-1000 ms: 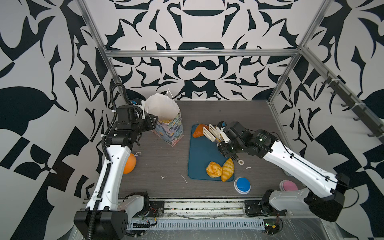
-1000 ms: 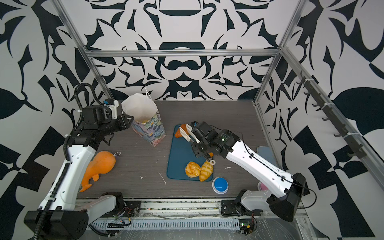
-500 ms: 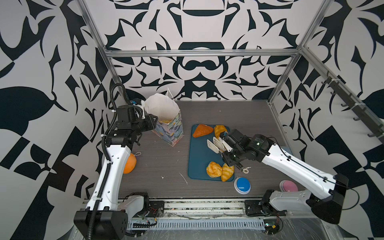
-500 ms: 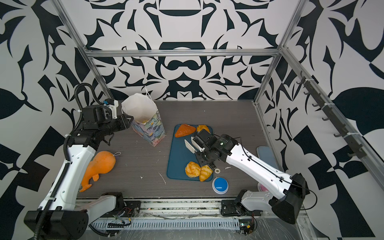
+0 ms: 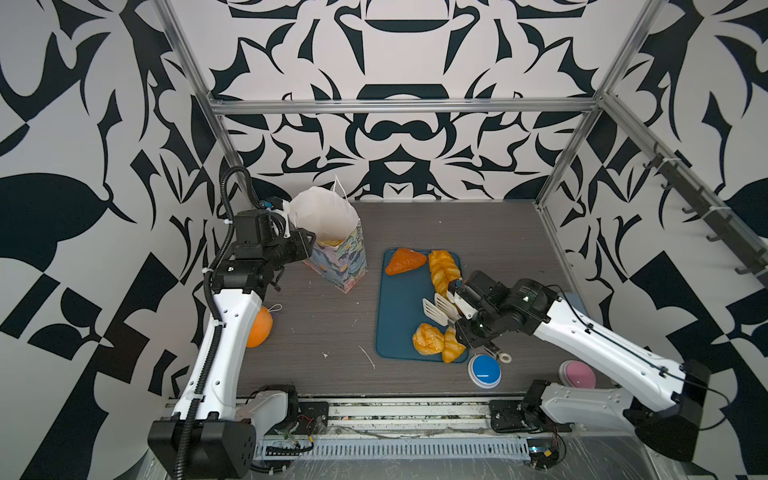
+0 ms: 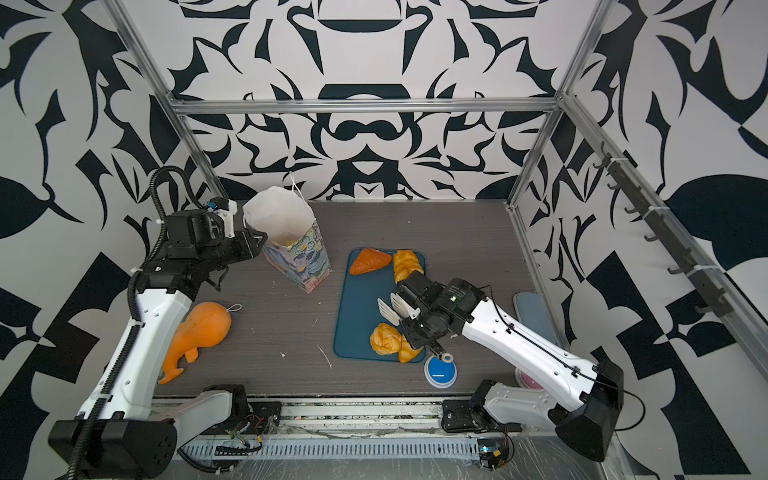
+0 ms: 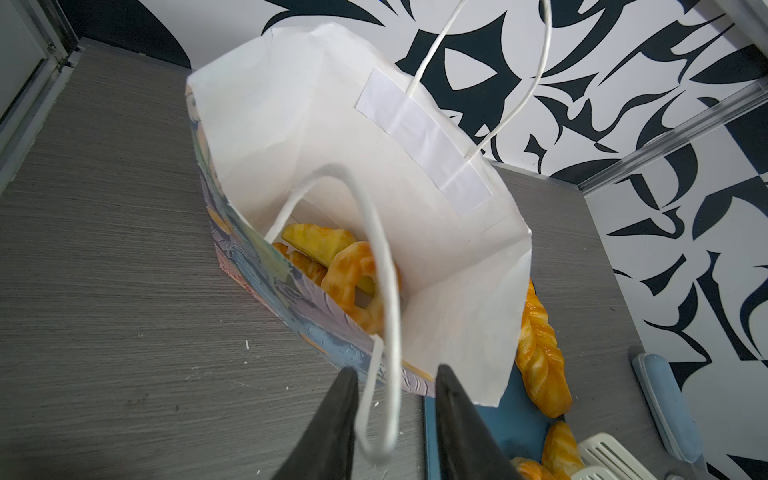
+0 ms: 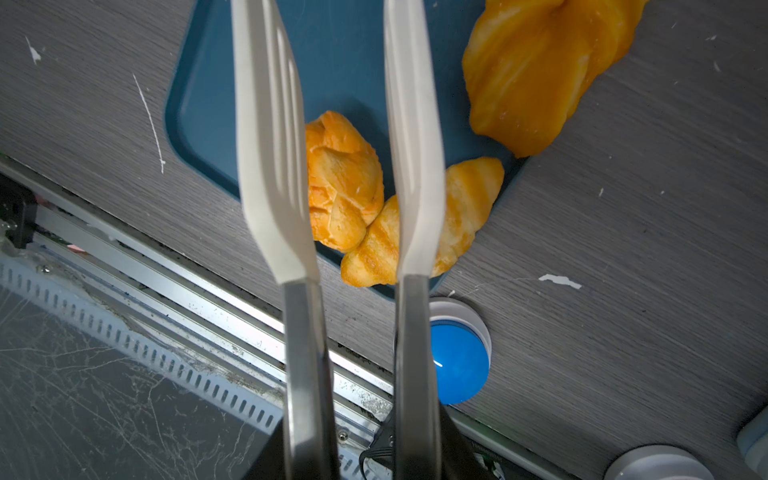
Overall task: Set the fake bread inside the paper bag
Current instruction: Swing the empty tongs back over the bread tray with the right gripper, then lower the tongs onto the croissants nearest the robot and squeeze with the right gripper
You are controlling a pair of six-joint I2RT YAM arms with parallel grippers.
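At the left, the left gripper (image 7: 397, 376) is set at the near rim of the paper bag (image 5: 340, 262), which stands upright and open. Its black fingers are parted by a narrow gap. A white string handle (image 7: 386, 291) hangs loosely between them, and whether the rim is touched cannot be told. Some of the fake bread (image 7: 353, 278), a ring and croissants, is seen inside the bag.

Further right, apart from the bag, a blue tray (image 5: 399, 307) carries an orange triangle (image 5: 405, 261) and a braided loaf (image 5: 444, 268) at its far end. A round bun (image 8: 343, 183) and a croissant (image 8: 461, 208) lie at its near end.

The right gripper (image 5: 459, 316), much the nearer, is closed on white tongs (image 5: 436, 309). Their blades are held apart and empty above the bun, which is framed between them, while the croissant lies slantwise under one blade.
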